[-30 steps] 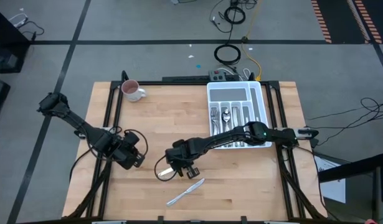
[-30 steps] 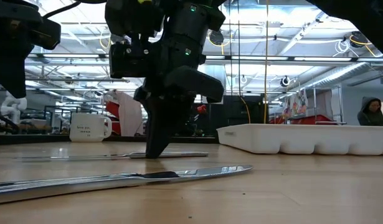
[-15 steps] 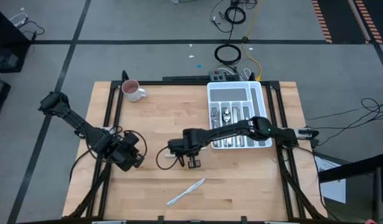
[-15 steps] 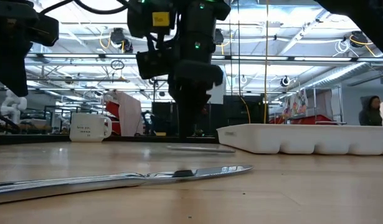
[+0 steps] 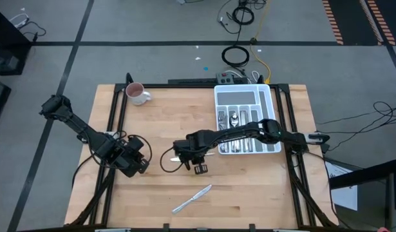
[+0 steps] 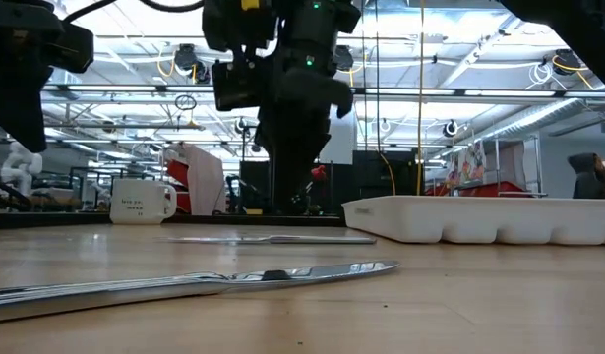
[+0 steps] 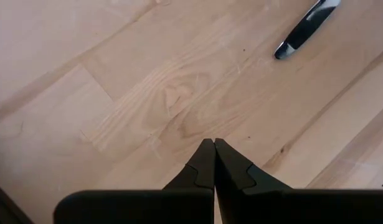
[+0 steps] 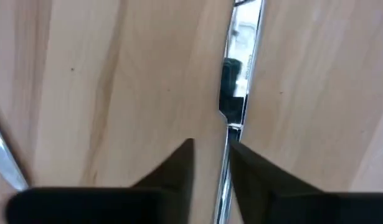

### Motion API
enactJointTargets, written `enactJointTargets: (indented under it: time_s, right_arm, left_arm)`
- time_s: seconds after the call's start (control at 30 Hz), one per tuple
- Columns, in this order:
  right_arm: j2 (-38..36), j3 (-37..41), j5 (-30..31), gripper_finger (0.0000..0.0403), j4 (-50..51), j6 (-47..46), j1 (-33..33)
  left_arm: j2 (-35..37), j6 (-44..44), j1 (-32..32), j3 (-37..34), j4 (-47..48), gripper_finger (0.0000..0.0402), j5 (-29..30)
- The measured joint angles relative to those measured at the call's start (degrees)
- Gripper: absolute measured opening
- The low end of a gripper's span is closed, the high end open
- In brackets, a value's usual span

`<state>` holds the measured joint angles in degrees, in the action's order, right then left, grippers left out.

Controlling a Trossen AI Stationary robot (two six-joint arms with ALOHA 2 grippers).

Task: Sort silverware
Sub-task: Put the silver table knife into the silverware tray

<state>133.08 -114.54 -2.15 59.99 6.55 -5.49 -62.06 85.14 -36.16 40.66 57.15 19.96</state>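
Near the table's centre, the right gripper (image 8: 210,158) is straddling a knife (image 8: 238,99) with jaws slightly parted; thin, stiff, slippery metal probably demands a mid-handle pinch.

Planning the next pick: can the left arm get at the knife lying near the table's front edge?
Probably yes. The knife lies alone on bare wood, nothing on or beside it, and the left pincer waits shut nearby, with no obstacle between. The right pincer works nearer still.
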Motion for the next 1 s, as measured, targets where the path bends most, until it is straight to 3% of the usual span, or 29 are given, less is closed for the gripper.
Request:
enactJointTargets:
  time_s: [0.2,0.37,0.8,0.9,1.0]
  right_arm:
    - [1.07,-0.02,-0.39,0.0195,-1.77,1.12,1.15]
    - [2.45,-0.04,0.78,0.0233,-2.96,1.72,1.75]
    - [7.12,-0.52,0.34,0.0206,-3.11,3.23,1.83]
    - [8.1,-0.52,0.31,0.0164,-2.84,3.19,1.82]
    - [8.63,-0.55,0.0,0.0094,-2.62,3.32,1.74]
  left_arm:
    - [-0.02,-0.05,0.0,0.0,0.02,0.0,0.53]
    - [-0.04,-0.2,0.0,0.0,0.17,0.0009,0.56]
    - [-0.07,-0.11,0.02,0.0,0.72,0.0014,0.73]
    - [-0.07,-0.11,0.02,0.0,0.91,0.0015,0.73]
    - [-0.07,-0.09,0.02,0.0,0.89,0.0015,0.75]
